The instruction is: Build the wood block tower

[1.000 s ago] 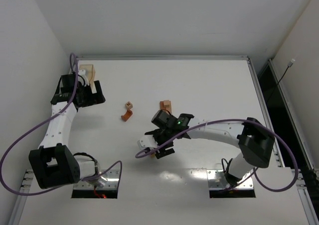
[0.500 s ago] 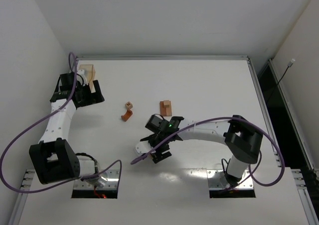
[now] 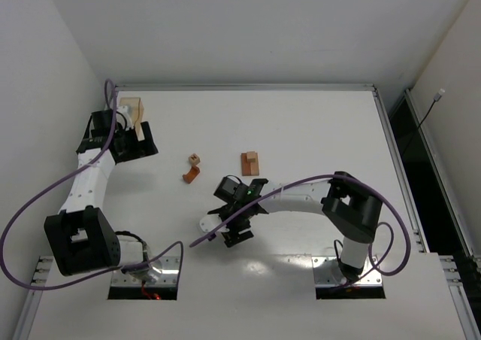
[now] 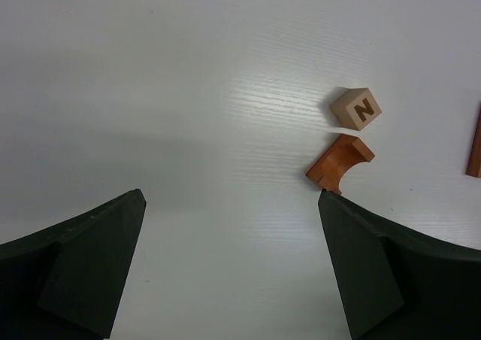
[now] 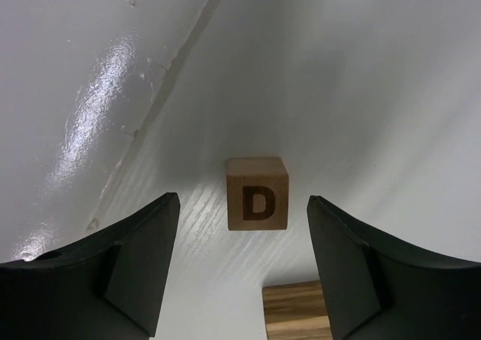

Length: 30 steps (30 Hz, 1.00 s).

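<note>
In the right wrist view a tan cube marked D (image 5: 258, 193) lies on the table just beyond my fingertips. A tan striped block (image 5: 294, 311) lies between the jaws, close to the right finger. My right gripper (image 5: 243, 265) is open and empty; in the top view it (image 3: 234, 233) hangs low over the near middle of the table and hides both blocks. A tan cube marked N (image 4: 355, 108) and a reddish-brown arch piece (image 4: 340, 162) lie ahead of my open, empty left gripper (image 4: 233, 265), to its right. In the top view the cube (image 3: 195, 159), the arch (image 3: 190, 176) and stacked reddish-brown bars (image 3: 249, 162) sit mid-table.
A translucent amber box (image 3: 131, 106) stands at the far left corner, just behind my left gripper (image 3: 141, 141). One end of a bar (image 4: 474, 141) shows at the right edge of the left wrist view. Walls border the table on the left and back.
My right arm has swung left and toward the near edge, carrying its open gripper away from the bars. The left arm has barely moved.
</note>
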Tool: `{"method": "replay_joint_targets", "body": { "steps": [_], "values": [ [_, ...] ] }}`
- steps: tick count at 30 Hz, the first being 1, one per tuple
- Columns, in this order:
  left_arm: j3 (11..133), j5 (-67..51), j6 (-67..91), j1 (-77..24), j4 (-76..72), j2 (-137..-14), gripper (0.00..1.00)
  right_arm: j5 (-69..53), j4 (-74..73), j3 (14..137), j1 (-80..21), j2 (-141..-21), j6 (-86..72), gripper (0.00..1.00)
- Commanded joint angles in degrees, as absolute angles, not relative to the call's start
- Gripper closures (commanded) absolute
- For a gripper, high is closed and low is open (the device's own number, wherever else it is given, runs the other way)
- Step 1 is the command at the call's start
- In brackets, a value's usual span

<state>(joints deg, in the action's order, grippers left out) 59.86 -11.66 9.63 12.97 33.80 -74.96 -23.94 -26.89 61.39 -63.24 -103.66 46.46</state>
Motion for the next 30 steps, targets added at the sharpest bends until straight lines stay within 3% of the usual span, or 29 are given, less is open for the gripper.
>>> {"method": "replay_joint_targets", "body": {
  "steps": [1, 12, 17, 22, 26, 28, 30],
  "values": [
    [62.1, -12.4, 9.3, 13.8, 33.0, -75.4, 0.00, -25.1, -23.7, 63.9, -63.7, -104.0, 46.2, 0.35],
    [62.1, -12.4, 9.8, 14.3, 33.0, -75.9, 0.00, -23.8, -22.1, 64.4, -63.7, -107.1, 44.5, 0.53],
    [62.1, -12.4, 10.4, 14.3, 33.0, -76.5, 0.00, -22.8, -22.1, 64.4, -63.7, -106.6, 43.3, 1.00],
    [62.1, -11.8, 11.8, 14.3, 32.4, -75.9, 0.00, -19.7, -23.1, 66.7, -61.6, -101.7, 33.0, 1.00],
    [61.0, -11.5, 12.3, 14.9, 31.8, -74.6, 0.00, -14.3, -24.3, 70.8, -57.2, -98.6, 6.5, 1.00],
    [59.7, -12.0, 12.3, 14.9, 31.1, -74.0, 0.00, -3.0, -27.7, 74.9, -56.0, -100.7, -2.1, 1.00],
    [59.7, -12.0, 12.8, 14.9, 30.5, -73.1, 0.00, 0.5, -33.8, 80.6, -53.8, -105.6, -10.4, 1.00]
  ]
}}
